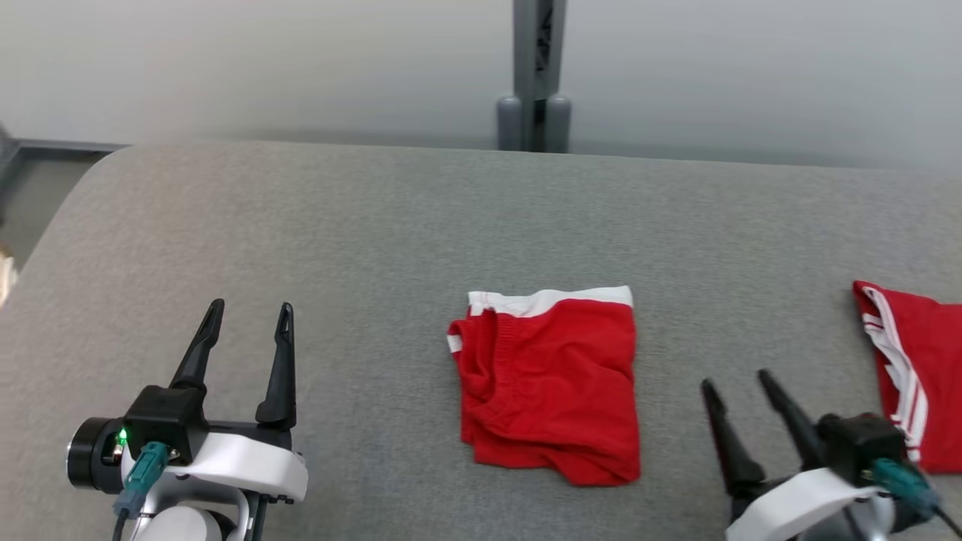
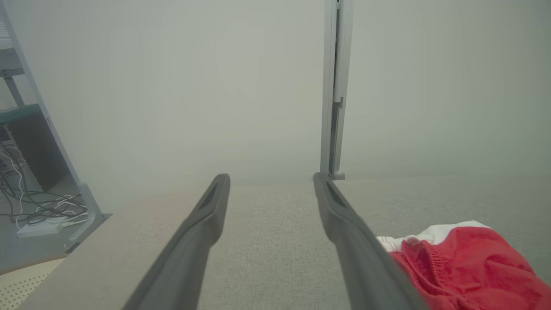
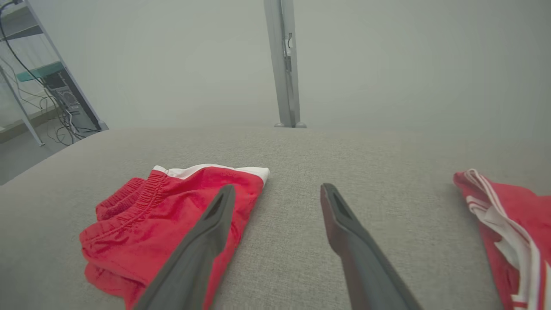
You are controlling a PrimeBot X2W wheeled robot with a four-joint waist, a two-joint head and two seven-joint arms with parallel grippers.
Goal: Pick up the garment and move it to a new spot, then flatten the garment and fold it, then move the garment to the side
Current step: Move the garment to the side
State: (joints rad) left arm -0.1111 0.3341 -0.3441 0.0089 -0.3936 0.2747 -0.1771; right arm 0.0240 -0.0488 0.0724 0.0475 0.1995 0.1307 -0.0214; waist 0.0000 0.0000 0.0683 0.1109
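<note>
So the red shorts (image 1: 552, 383) are sitting on the grey padded surface (image 1: 376, 225) in a squarish bundle, pretty much between the two sets of jaws; off to the right of the left gripper (image 1: 251, 306) and just left of the right gripper (image 1: 736, 379), roughly level with the right fingertips and mostly nearer than the left ones. Both grippers have their fingers spread apart and nothing in them; neither looks to be touching the cloth, though in the right wrist view its left finger sits in front of the bundle's near corner, so I can't swear to the gap there.

Looks folded already to me, so I'd guess what's left is shifting it aside.

Handling-wise: thin, light, floppy fabric; no stiffness at all; stacked layers that will slide over each other and sag open if you only catch the top one. The surface looks grippy too, so dragging would likely undo the fold; lift instead.

Where I'd grab: the side edges, one per gripper, pinching right through every layer; the bunched elastic waistband on the side facing the left jaws is the thickest, safest bite; the side facing the right jaws is flatter, so get a finger under it.

There's also a second red garment (image 1: 913, 368) with white stripes out past the right jaws' outer side; well apart, don't snag it.
</note>
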